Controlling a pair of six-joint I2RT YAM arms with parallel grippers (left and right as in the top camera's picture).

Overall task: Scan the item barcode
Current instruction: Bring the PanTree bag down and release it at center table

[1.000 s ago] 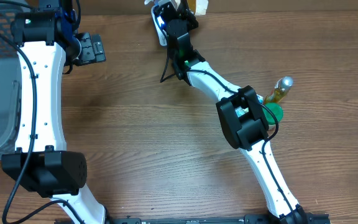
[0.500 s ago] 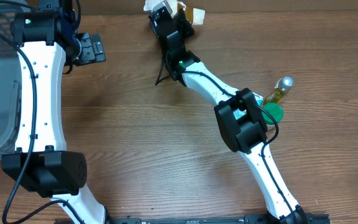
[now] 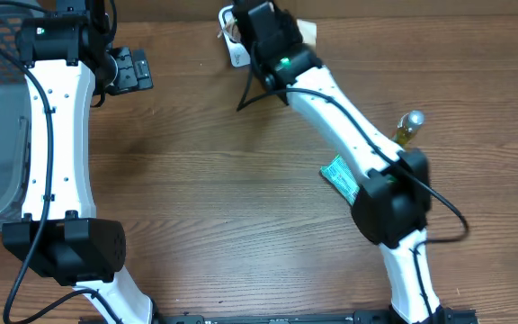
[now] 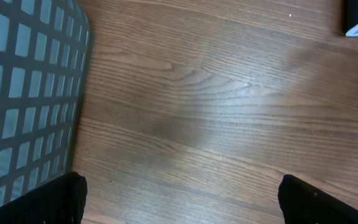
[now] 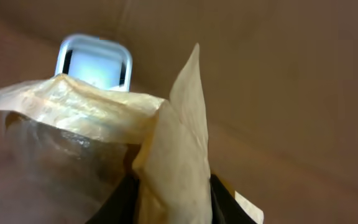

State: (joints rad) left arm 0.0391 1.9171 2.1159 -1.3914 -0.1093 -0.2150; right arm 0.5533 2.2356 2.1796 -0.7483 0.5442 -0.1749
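While the right arm had swung its elbow out toward the right edge of the brown wood-grain table (image 3: 196, 207) over the last second, the crinkled, translucent yellowish plastic packet (image 5: 86, 130) with its stiff tan flap stayed at the far edge, pinched between the closed-in fingers of the right gripper (image 5: 173, 202). The wrist had turned, so the packet now sat just in front of the white scanner (image 5: 94, 62) with its rounded, glowing pale-blue window. That turn probably meant the packet was being carried away from the scanner to be let go, and no barcode could be made out on the wrinkled film. Uncovered by the arm's move, a flat teal printed sachet (image 3: 338, 175) lay right of the table's middle, near a slim amber bottle with a silver cap (image 3: 407, 126). Toward the far left corner, the left gripper (image 3: 133, 70) hung spread wide and empty beside a grey wire-mesh basket (image 4: 23, 93).
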